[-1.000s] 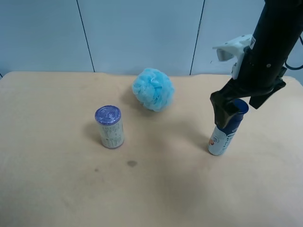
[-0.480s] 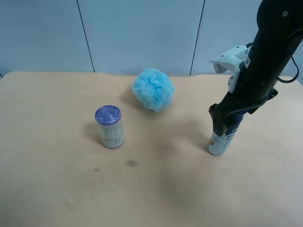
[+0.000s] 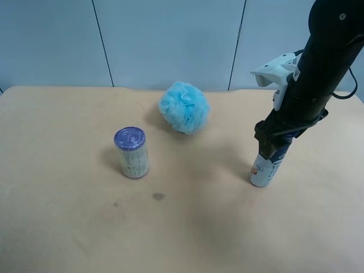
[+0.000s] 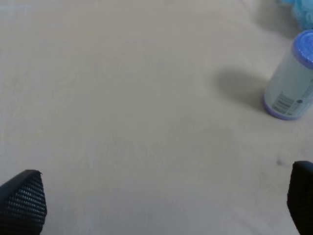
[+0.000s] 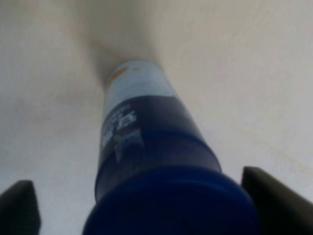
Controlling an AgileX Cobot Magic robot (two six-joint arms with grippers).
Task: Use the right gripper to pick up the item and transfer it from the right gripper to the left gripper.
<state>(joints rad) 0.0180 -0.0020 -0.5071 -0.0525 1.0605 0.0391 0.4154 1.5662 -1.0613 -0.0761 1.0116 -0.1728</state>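
The item, a slim bottle [image 3: 264, 170] with a dark blue upper body and a white lower part, stands upright on the table at the exterior high view's right. My right gripper [image 3: 277, 139], on the black arm with the white bracket, is lowered over the bottle's top, with a finger on each side of the upper body. In the right wrist view the blue cap of the bottle [image 5: 142, 142] fills the space inside the right gripper [image 5: 146, 200], with a gap beside one finger. My left gripper [image 4: 161, 196] is open and empty over bare table.
A short purple-lidded can [image 3: 132, 152] stands left of middle and also shows in the left wrist view [image 4: 292, 83]. A fluffy light-blue bath puff [image 3: 183, 107] lies behind the middle. The beige table [image 3: 68, 227] ends at a pale blue wall.
My right gripper has come down over the bottle's top, so the blue cap now sits between its fingers. The bottle, can and puff have not moved.
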